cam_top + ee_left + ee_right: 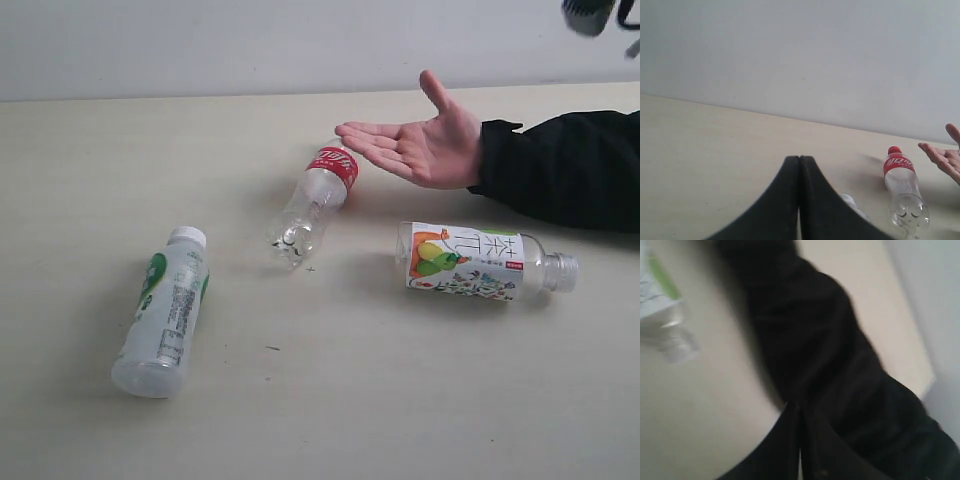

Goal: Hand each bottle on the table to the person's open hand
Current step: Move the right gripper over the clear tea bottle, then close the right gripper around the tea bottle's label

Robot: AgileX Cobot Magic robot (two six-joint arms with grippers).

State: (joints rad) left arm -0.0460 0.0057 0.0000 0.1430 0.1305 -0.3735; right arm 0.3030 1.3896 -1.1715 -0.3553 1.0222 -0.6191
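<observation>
3 bottles are lying on the broad pale cream desk (330,420), and both claws are closed tight on nothing.
We are seeing the white-green plastic bottle with white cap (165,310) lying at the left. The clear plastic bottle with red label (318,200) is lying mid-desk, its red end near the fingertips of the person's bare open hand (425,140). The clear fruit-label bottle (470,262) is lying below that hand in the exterior view. The black left claw (799,162) and black right claw (798,410) are pressing their fingers together.

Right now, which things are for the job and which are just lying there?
For the job: red bottle, green bottle, fruit bottle, open hand, table.
Just there: black sleeve, wall.
</observation>
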